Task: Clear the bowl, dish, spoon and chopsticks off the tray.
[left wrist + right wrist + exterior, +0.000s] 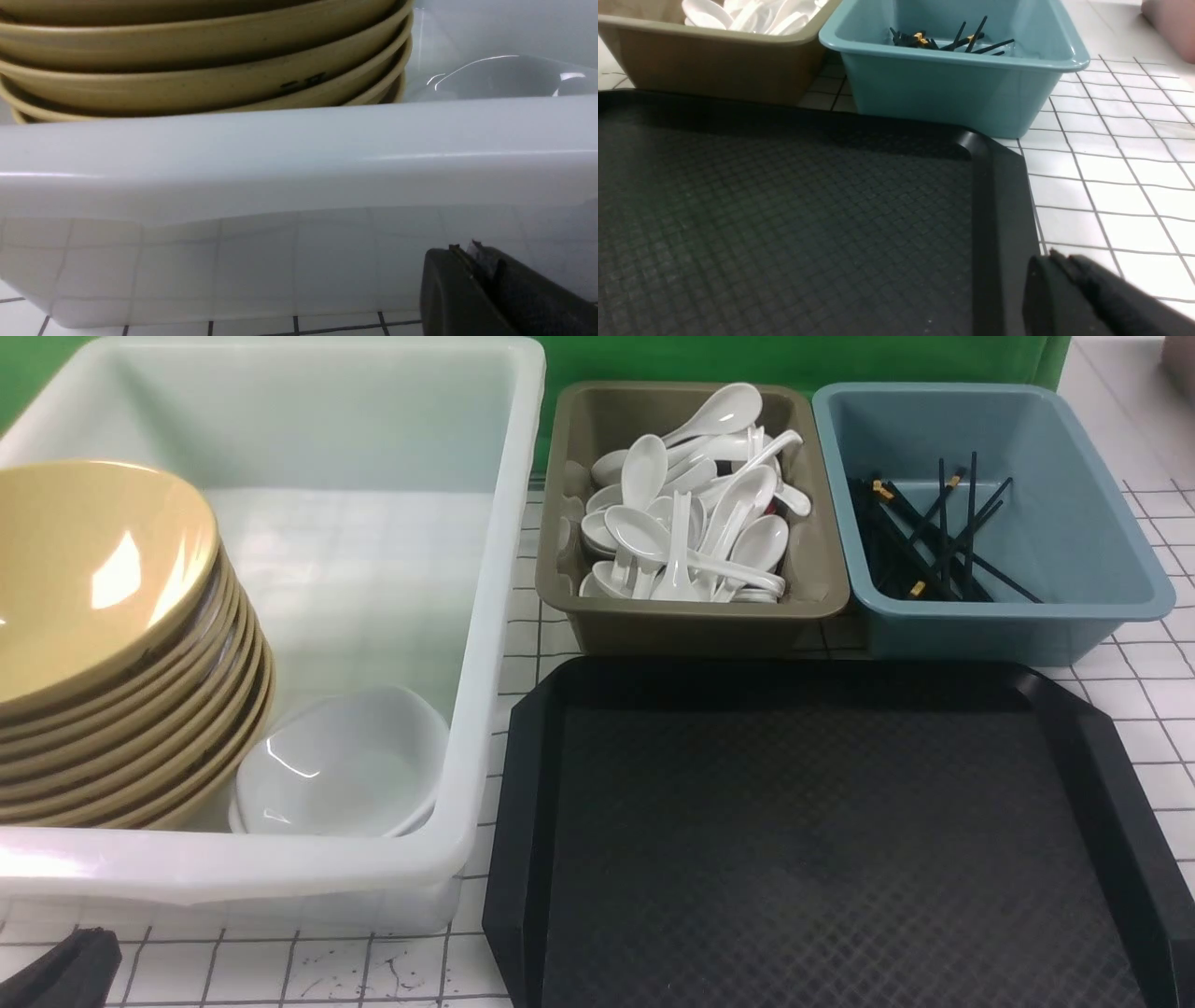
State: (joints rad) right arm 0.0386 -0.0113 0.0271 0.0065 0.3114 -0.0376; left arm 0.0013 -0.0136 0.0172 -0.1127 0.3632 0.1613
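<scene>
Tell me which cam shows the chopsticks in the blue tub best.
Front view: it looks down into the blue tub, so the chopsticks show nearly full length. Right wrist view catches only their tips above the tub's rim. Left wrist view shows none.

Bare tray (pixel 822 840); tubs (pixel 695 616) behind

The tray (pixel 840 840) was cut off by the front view's 6 o'clock edge. Only a dark tip of the left end effector (pixel 61 971) was shown at 7 o'clock. The lowest bowls (pixel 201 88) were hidden behind the white tub's wall (pixel 299 154).
</scene>
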